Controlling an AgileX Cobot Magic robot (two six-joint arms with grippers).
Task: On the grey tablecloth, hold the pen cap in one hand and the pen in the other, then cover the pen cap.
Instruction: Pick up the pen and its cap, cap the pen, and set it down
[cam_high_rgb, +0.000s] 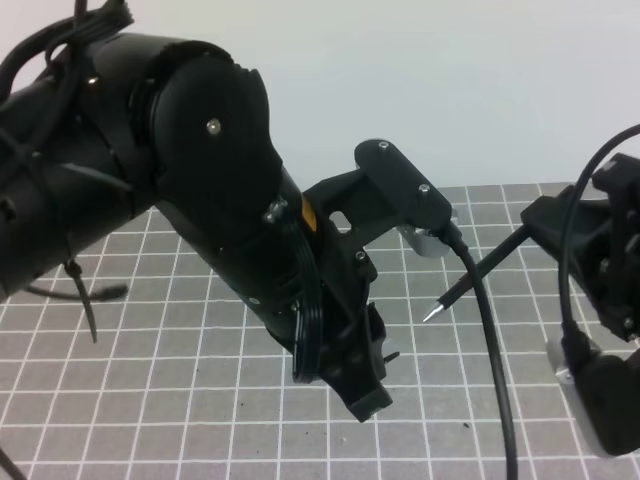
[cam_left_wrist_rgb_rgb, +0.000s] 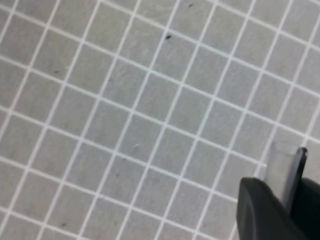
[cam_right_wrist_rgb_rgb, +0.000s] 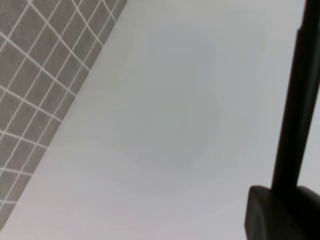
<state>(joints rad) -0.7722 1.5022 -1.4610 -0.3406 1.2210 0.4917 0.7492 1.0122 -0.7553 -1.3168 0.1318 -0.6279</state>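
The grey tablecloth (cam_high_rgb: 200, 400) with its white grid covers the table. My right gripper (cam_high_rgb: 545, 225) at the right is shut on the pen (cam_high_rgb: 480, 272), a thin black stick held above the cloth. It slants down-left, with its silvery tip (cam_high_rgb: 432, 313) toward the left arm. The right wrist view shows the pen (cam_right_wrist_rgb_rgb: 299, 100) rising from the gripper's black body (cam_right_wrist_rgb_rgb: 280, 210). My left gripper (cam_high_rgb: 368, 395) points down over the cloth's middle. In the left wrist view a short grey piece with a dark end, the pen cap (cam_left_wrist_rgb_rgb: 286, 172), sits beside a black finger (cam_left_wrist_rgb_rgb: 262, 207). Most of the cap is hidden.
A thick black cable (cam_high_rgb: 490, 340) hangs from the left wrist mount, to the right of the pen tip. The left arm's bulky black body (cam_high_rgb: 180, 160) fills the upper left. Pale bare table (cam_high_rgb: 450, 80) lies beyond the cloth's far edge.
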